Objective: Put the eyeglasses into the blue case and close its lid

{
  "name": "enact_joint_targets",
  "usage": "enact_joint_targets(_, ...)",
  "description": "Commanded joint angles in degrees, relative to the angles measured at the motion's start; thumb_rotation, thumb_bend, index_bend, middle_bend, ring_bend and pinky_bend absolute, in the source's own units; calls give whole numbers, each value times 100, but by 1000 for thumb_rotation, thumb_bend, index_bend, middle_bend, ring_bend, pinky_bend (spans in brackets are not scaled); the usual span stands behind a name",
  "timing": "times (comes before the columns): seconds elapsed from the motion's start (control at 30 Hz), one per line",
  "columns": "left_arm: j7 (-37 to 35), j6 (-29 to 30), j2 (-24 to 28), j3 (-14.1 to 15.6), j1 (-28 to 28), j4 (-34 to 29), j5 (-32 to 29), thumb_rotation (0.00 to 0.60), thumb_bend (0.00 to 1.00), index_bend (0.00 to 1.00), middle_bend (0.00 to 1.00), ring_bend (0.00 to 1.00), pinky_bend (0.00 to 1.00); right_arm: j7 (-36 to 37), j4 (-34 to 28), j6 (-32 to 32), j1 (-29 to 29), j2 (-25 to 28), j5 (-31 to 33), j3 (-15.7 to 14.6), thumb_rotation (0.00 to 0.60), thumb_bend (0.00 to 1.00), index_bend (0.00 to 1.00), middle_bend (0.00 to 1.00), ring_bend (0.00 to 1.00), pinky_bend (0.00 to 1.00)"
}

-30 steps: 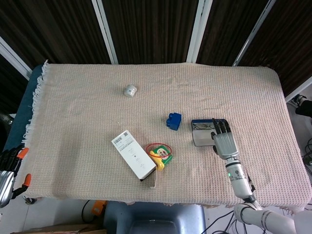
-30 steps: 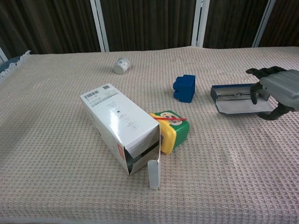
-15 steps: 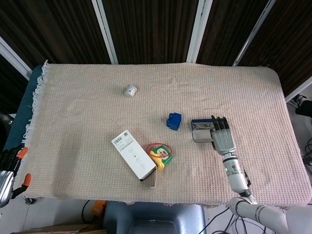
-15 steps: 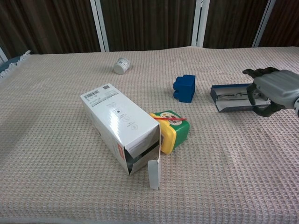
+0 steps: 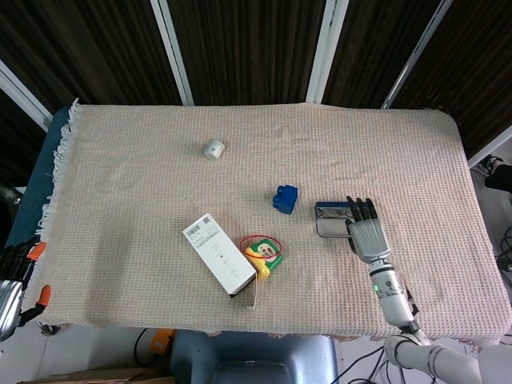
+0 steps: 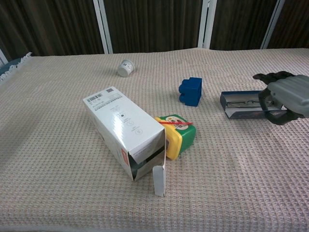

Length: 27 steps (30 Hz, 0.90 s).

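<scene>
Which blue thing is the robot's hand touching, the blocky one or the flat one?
The flat one: the blue case, lying open with the eyeglasses inside. The right hand is at its right end. The blue block sits alone further left, untouched.

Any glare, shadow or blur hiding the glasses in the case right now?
Head view: even light, no glare; the right hand covers part of the blue case. Chest view: sharp, glasses visible inside, hand cropped at frame edge.
</scene>
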Motion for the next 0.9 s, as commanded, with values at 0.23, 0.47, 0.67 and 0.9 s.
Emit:
enact_joint_targets(0.23,26,-21,-8,12,-9,-2,15,600,448,0,0,0,49,159,-1155,655,-580,769,-832,-783,600,592,709,128,0,0)
enact_joint_targets(0.47,58,-48,-14,18,-23,1,23,600,449,0,0,0,48,452,-1736,675,-685,1115,-996,-927,600,592,709,128,0,0)
enact_joint_targets(0.67,53,-67,-18,18,-30,15,11,600,448,0,0,0,49,530,-1958,395,-548,1233,-727,-639,600,591,709,129,0,0)
enact_joint_targets(0.9,42,-58,-15,14,-26,21,2,600,448,0,0,0,48,440,-1949,60,-364,1192,-246,-270,600,592,709,130,0,0)
